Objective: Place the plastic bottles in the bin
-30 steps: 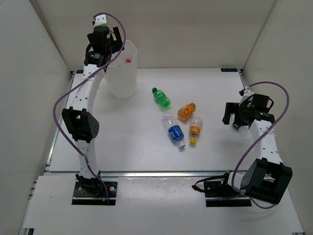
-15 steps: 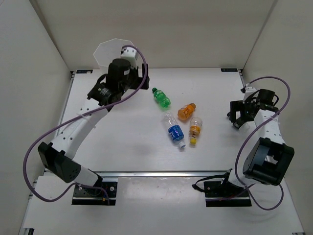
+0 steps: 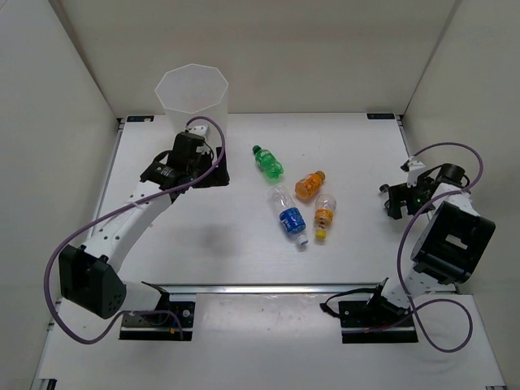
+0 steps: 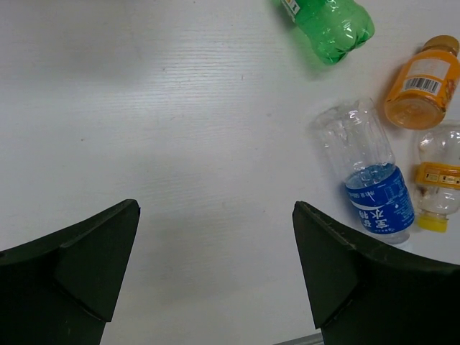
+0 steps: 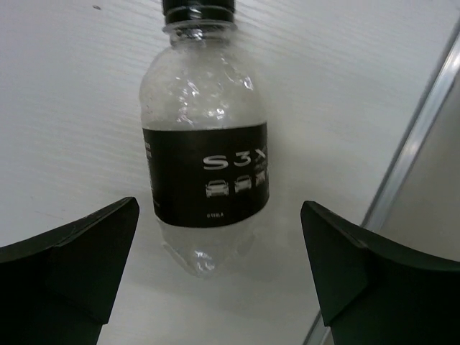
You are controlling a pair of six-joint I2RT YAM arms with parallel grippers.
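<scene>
Straddling: right gripper (image 5: pixel 219 208), jaws wide either side of clear black-labelled plastic bottle (image 5: pixel 205 162) — not gripped.
Your squeeze: centre on the label.
Left gripper (image 4: pixel 215 208): wide open, empty.

Top cam looks down on my whole white table (image 3: pixel 203 236) from behind. Left wrist cam shares the green plastic bottle (image 3: pixel 267 162) with it. Right's much closer in.

Four plastic bottles lie on their sides ahead and to the right of the spread jaws of the left gripper (image 4: pixel 215 208). They are a green bottle (image 4: pixel 327 18), an orange bottle (image 4: pixel 420 83), a clear blue-label bottle (image 4: pixel 370 180) nearest the jaws, and a yellow-capped bottle (image 4: pixel 438 183) just beside it. A clear black-label bottle (image 5: pixel 205 151) lies centred ahead of the jaws of the right gripper (image 5: pixel 219 205), seemingly untouched. The translucent faceted bin (image 3: pixel 192 89) stands upright, beyond the left jaws.
</scene>
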